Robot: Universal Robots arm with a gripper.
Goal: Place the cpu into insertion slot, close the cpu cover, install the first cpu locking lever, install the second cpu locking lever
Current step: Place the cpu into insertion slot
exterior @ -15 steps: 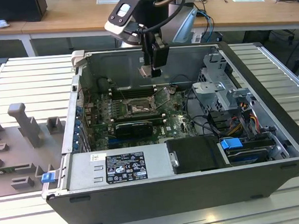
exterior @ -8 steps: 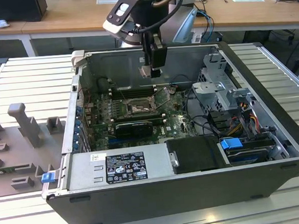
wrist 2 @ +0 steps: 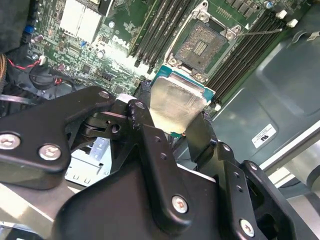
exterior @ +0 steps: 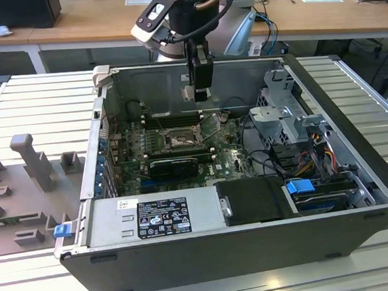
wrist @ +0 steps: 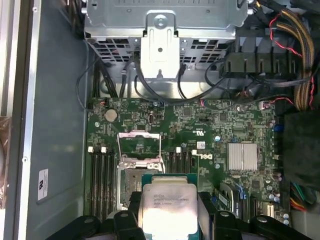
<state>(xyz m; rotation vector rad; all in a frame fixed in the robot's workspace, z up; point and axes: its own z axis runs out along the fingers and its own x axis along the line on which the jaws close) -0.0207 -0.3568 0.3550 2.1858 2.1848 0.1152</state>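
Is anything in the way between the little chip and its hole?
Nothing visible. The gripper holds the cpu above the board, the insertion slot lies bare, and the cpu cover is swung open beside it.

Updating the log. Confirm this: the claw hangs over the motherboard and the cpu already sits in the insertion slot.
Not quite. The claw does hang over the motherboard, but the cpu is gripped between its fingers, and the insertion slot lies empty, as the second wrist view shows.
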